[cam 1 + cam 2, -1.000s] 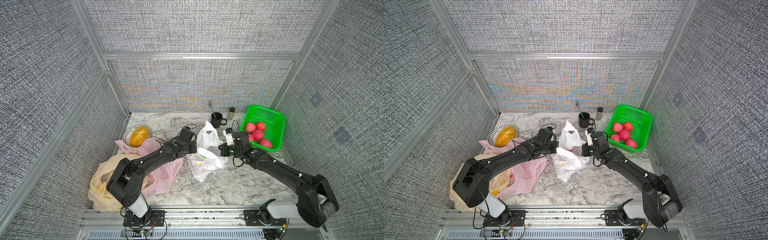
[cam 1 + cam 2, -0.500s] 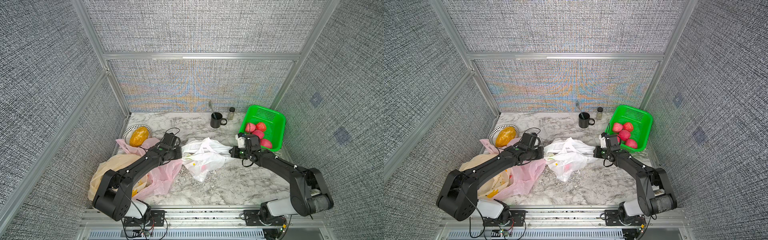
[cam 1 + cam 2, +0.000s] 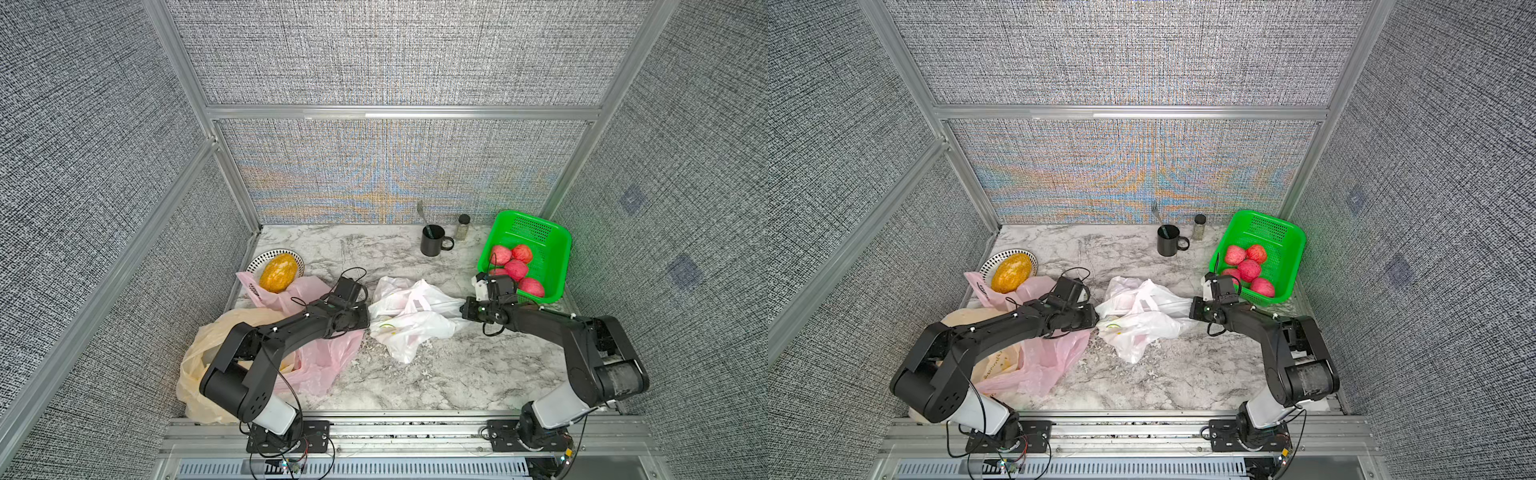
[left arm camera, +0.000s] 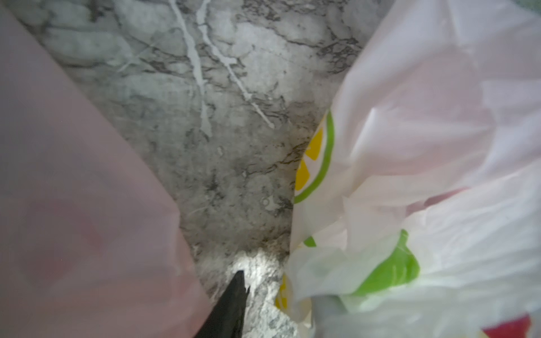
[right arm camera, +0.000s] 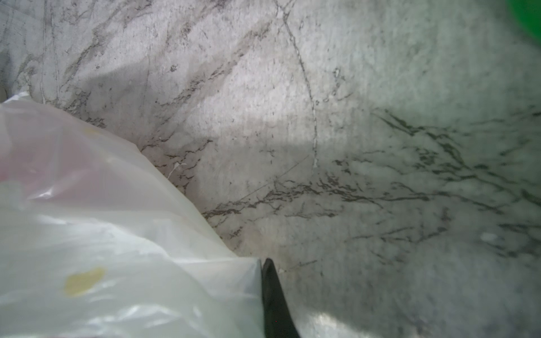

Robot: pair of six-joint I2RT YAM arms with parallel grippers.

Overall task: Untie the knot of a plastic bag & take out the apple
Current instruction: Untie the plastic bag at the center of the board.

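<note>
Two grippers, left gripper (image 3: 368,319) and right gripper (image 3: 463,309), each touch an opposite end of the white bag (image 3: 415,326), but I can't tell if either is pinching it or loose. The bag lies slack between them with no tight knot I can spot, so the untying looks mostly done. The apple (image 4: 439,200), a reddish blur inside the plastic, isn't out yet.

You get three plastic bags: white bag (image 3: 415,320) centre, pink bag (image 3: 326,355) and cream bag (image 3: 199,357) lower left. Five apples (image 3: 516,269) in one green basket (image 3: 557,249), right. One mug (image 3: 432,243), one fork (image 3: 421,208), one shaker (image 3: 464,227) upper centre; one plate (image 3: 257,262), one yellow fruit (image 3: 277,272) left.
</note>
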